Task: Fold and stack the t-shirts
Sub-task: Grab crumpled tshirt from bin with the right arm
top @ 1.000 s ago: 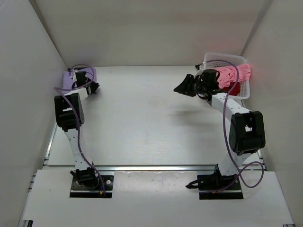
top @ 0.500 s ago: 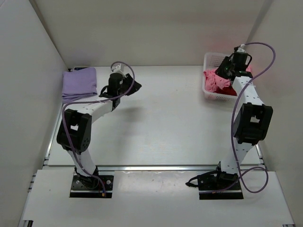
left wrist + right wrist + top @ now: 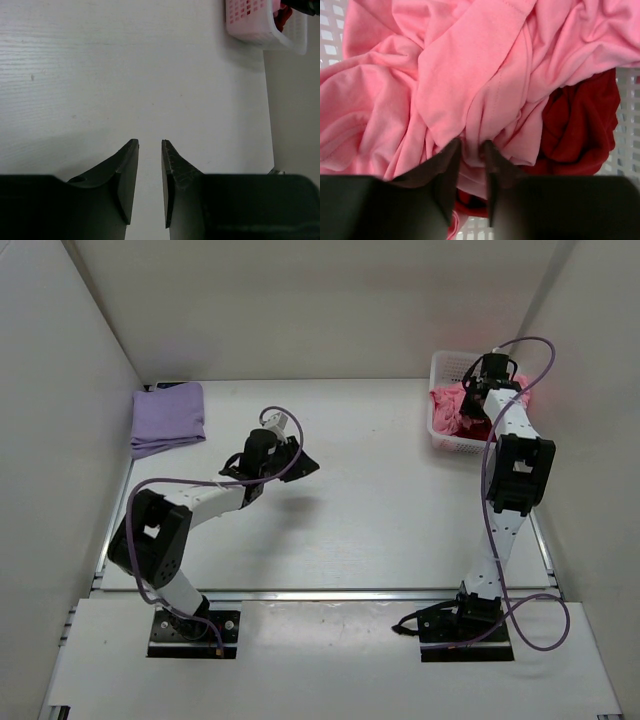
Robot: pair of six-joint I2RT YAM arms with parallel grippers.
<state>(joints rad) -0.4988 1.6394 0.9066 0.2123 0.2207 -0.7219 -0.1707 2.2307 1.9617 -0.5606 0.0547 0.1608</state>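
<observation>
The dark fingers of our right gripper (image 3: 470,146) pinch a soft ridge of the crumpled pink t-shirt (image 3: 470,75), heaped with the dark red t-shirt (image 3: 580,125) in the white lattice basket (image 3: 629,150) at the far right corner of the tabletop (image 3: 380,490). Our left gripper (image 3: 149,145) hangs over the matte tabletop left of centre, its wedge-shaped jaws a narrow slit apart, holding nothing. The lavender t-shirt (image 3: 168,418) lies as a smooth folded rectangle in the far left corner.

White tabletop (image 3: 380,510) w/ faint grain, plain white back wall (image 3: 320,310), white side panels left (image 3: 50,440) & right (image 3: 595,440), aluminium rail (image 3: 330,594) along near edge, white platform (image 3: 330,665) in front, soft even light.
</observation>
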